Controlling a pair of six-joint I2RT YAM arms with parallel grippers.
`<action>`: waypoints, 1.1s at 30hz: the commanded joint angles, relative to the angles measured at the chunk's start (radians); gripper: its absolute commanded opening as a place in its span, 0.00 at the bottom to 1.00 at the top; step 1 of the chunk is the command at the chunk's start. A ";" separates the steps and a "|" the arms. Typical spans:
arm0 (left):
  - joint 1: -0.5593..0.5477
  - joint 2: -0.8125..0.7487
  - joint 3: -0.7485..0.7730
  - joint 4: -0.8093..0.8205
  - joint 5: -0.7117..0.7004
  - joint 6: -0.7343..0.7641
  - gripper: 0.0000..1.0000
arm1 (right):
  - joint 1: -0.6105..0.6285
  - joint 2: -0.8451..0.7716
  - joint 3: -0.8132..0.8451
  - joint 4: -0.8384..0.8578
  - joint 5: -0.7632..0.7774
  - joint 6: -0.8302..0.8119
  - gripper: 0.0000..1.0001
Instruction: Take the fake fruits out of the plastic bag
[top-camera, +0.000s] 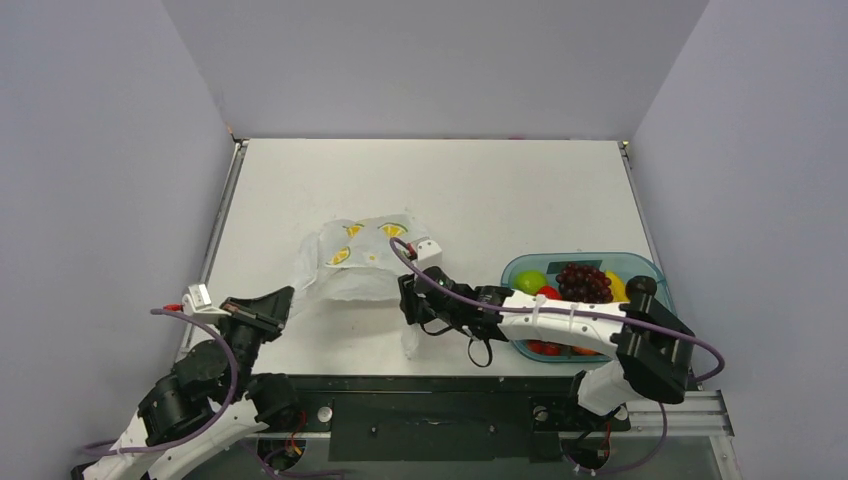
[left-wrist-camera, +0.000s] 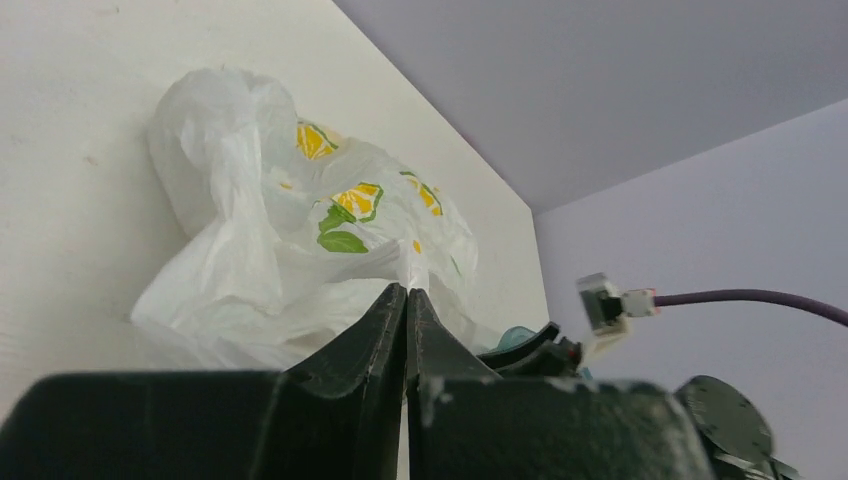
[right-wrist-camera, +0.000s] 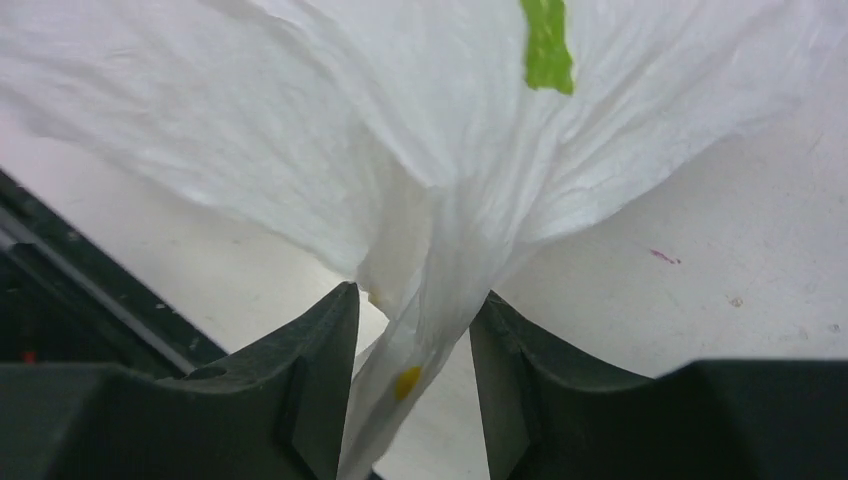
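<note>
Though perhaps loose, bag (right-wrist-camera: 440, 150) between jaws.

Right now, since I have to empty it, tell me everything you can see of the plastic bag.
The plastic bag is thin, crinkly, translucent white film printed with yellow lemon slices and green leaves. It hangs crumpled and puffed above the table. A twisted strand of it runs between the fingers of the right hand; whether it is pinched is unclear.

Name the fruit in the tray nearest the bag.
The green apple, at the tray's left end; grapes and the rest lie further right.
</note>
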 joint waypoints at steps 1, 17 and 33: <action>-0.005 -0.057 -0.031 -0.037 0.017 -0.172 0.00 | 0.061 -0.132 0.119 -0.033 0.013 -0.056 0.42; -0.007 0.088 0.114 -0.119 0.016 -0.167 0.00 | 0.047 0.241 0.389 0.133 0.049 -0.072 0.40; -0.006 0.252 0.279 -0.477 -0.218 -0.149 0.00 | -0.119 0.068 -0.042 0.103 0.271 -0.049 0.32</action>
